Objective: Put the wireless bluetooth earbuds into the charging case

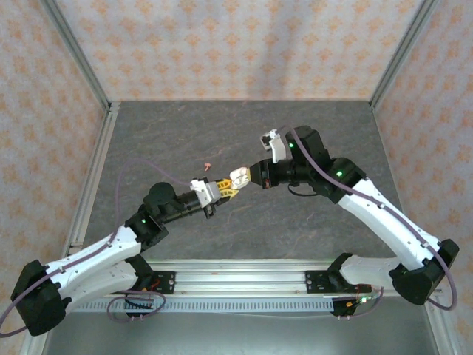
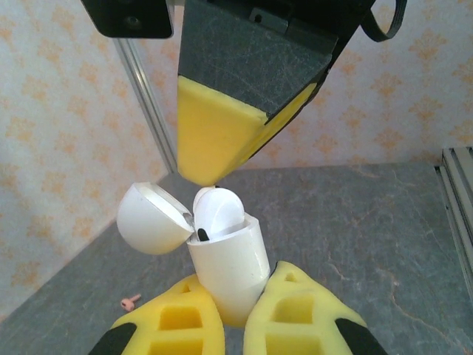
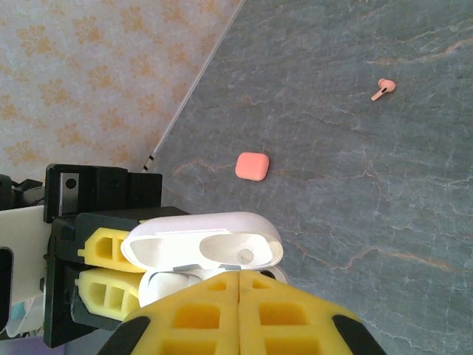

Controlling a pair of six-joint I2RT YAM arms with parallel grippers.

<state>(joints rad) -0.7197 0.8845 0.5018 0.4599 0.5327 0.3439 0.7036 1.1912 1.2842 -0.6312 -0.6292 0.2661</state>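
The two arms meet above the middle of the grey table (image 1: 332, 133), their tips almost nose to nose. The left end effector (image 1: 224, 191) is clamped on a white pebble-shaped charging case (image 1: 238, 177) and holds it clear of the table. In the left wrist view its two yellow fingers (image 2: 170, 325) grip the lower body of the case (image 2: 229, 262) from either side, and the round lid (image 2: 151, 218) is swung open to the left.

A white earbud (image 2: 218, 211) sits in the mouth of the case. Its rounded head stands above the rim, and a small dark end shows at the rim's edge.

The right end effector (image 1: 246, 176) comes in from the right. Its yellow fingers are pressed together with no gap between them (image 3: 238, 285). In the left wrist view its narrow tip (image 2: 203, 174) points down at the top of the white earbud. Whether it touches the earbud or stands just above it cannot be told.

In the right wrist view the open white case (image 3: 203, 244) lies just beyond that closed tip, with the left end effector's yellow fingers (image 3: 111, 274) beside it.

A pink earbud (image 1: 208, 166) lies loose on the table, just left of and a little farther back than the held case. It also shows in both wrist views (image 2: 130, 300) (image 3: 382, 89). A closed pink charging case (image 3: 252, 165) rests on the table, apart from the pink earbud.
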